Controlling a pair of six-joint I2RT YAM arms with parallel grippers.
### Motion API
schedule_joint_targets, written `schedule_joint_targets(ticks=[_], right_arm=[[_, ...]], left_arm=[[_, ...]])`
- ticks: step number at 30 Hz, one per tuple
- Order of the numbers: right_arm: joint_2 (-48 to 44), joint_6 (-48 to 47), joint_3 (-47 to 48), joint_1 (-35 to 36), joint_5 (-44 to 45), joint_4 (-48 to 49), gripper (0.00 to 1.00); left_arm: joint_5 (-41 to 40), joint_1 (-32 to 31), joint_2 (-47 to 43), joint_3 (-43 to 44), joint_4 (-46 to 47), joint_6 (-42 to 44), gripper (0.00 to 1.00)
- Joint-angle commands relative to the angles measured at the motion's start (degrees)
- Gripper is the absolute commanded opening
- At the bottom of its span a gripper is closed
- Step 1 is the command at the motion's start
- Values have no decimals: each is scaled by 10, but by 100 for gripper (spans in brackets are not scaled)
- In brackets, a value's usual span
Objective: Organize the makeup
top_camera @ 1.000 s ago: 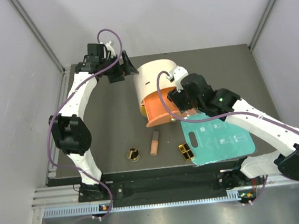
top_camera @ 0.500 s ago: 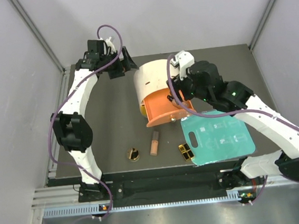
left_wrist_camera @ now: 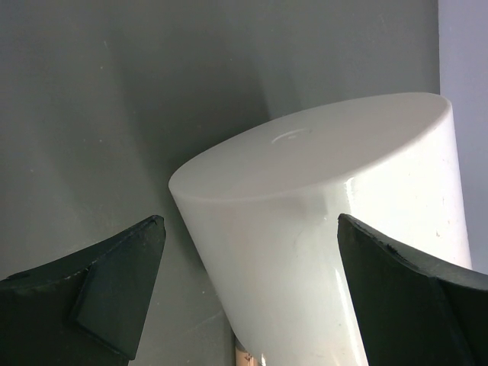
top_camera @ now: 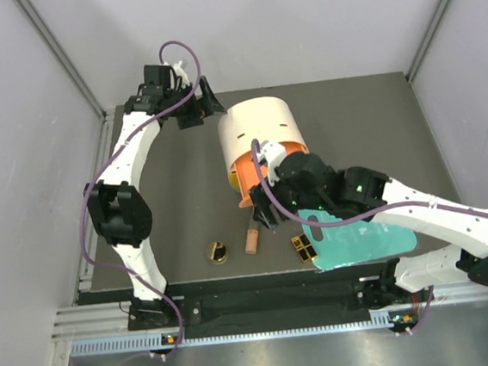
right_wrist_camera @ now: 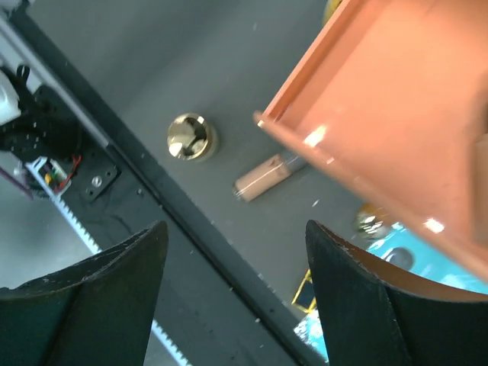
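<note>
While reading the overhead view, locate right gripper point(top_camera: 263, 214) spread wide, empty, above the peach tube point(top_camera: 251, 239). Find gold-rimmed compact point(top_camera: 217, 252) left of it, black-and-gold piece point(top_camera: 302, 247) right. Note left gripper point(top_camera: 202, 111) spread wide, empty, beside cream box point(top_camera: 260, 129).

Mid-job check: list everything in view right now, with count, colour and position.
cylindrical box: one, cream with an orange part at its near end, centre back of the table
teal board: one, teal with a handle hole, front right, partly under the right arm
tube: one in view, peach-beige, front centre, near the box's orange end
compact: one, round, gold-rimmed, left of the tube
rectangular piece: one, black and gold, by the board's left edge
table: one, dark grey
left end effector: one, black, open, facing the box's cream end
right end effector: one, black, open, empty, above the tube
</note>
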Motion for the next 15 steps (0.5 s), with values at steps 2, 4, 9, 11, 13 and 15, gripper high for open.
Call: schedule_joint_targets(ticks=[2,4,9,11,13,15], right_arm=[[-14,78,-74,27,-25,67,73],[-16,95,-110,28,-35,91,73],[-16,125,-190,28,-47,171,73],[-14,143,-213,28,-42,216,73],[-7,156,-242,31,-28,245,73],[0,165,-269,43,-8,291,73]], left_arm=[[-22,-1,-16,3,6,16,99],[-25,-1,-16,4,2,23,99],[-44,-1,-12,1,-10,35,99],[-45,-1,-10,0,-14,41,99],[-47,-1,-10,-2,-18,46,99],[-46,-1,-12,-5,-23,48,99]])
